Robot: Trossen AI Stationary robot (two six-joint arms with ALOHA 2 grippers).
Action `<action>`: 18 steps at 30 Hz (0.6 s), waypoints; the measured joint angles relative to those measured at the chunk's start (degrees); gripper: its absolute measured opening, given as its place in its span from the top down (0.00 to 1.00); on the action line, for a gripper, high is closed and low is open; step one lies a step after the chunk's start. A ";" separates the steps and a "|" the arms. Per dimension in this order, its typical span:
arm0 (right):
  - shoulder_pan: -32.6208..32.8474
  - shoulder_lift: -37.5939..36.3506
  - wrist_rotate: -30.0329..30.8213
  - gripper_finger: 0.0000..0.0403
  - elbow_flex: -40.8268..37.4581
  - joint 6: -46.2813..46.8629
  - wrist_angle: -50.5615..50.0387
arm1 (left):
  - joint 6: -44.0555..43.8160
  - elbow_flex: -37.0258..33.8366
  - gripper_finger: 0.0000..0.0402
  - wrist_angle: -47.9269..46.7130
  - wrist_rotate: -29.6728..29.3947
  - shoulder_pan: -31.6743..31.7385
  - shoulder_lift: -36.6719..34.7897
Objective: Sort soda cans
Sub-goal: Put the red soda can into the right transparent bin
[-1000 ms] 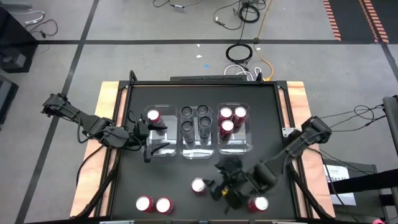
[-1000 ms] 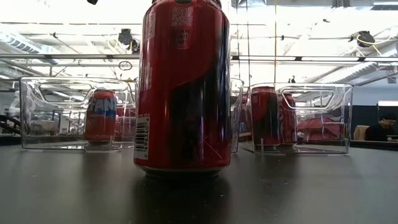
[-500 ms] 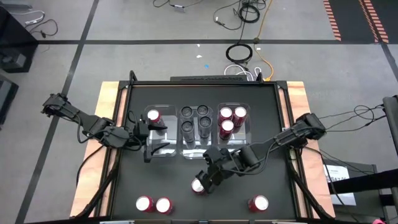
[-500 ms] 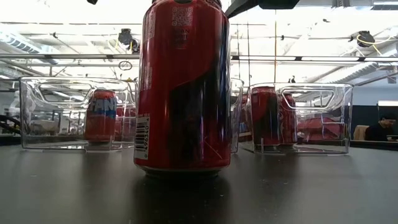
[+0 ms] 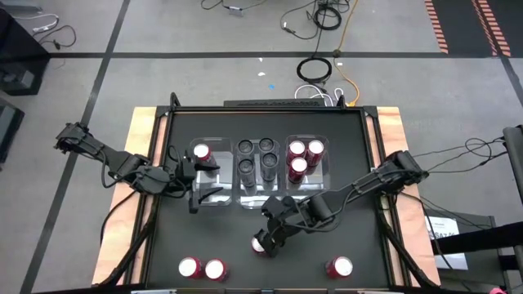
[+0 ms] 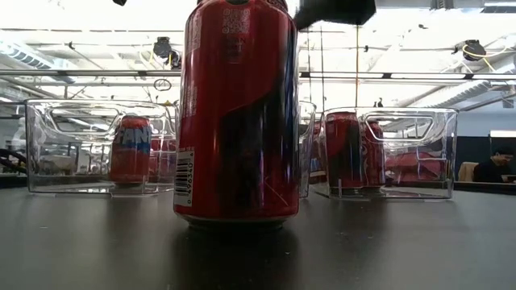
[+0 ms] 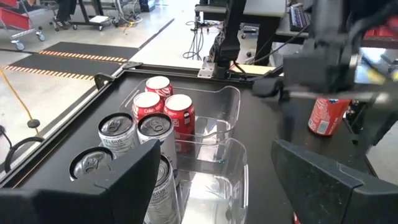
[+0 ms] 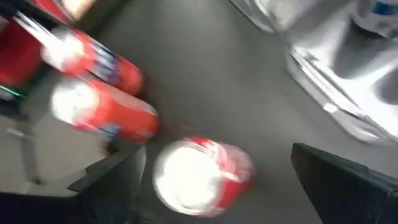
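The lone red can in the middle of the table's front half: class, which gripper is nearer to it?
Right. The right gripper hovers open directly over the lone red can; the left gripper waits over the left bin, well away.

Grey concrete floor [image 5: 163,33] strewn with cables [image 5: 323,16]; bright, possibly skylit ceiling [image 6: 419,36].

Bare table [image 5: 359,237] lies open between the front cans [image 5: 202,268], while three bins [image 5: 267,198] block the middle.
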 joint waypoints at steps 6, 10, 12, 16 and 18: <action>0.34 2.52 -3.59 0.02 -0.02 -2.55 -0.60 | -0.02 0.00 0.21 -0.08 0.00 0.01 0.00; 0.77 2.95 -4.27 0.02 -0.02 -2.71 1.58 | -0.02 0.00 0.21 -0.08 0.00 0.00 0.00; 0.92 3.02 -4.29 0.02 -0.02 -4.19 2.62 | -0.02 0.00 0.21 -0.10 0.00 0.00 0.00; 1.68 4.14 -3.01 0.02 0.00 -9.22 3.33 | -0.02 0.00 0.21 -0.13 0.00 0.02 0.01; 2.09 5.57 -2.81 0.02 -0.01 -12.36 3.64 | -0.02 0.00 0.21 -0.25 0.00 0.00 0.00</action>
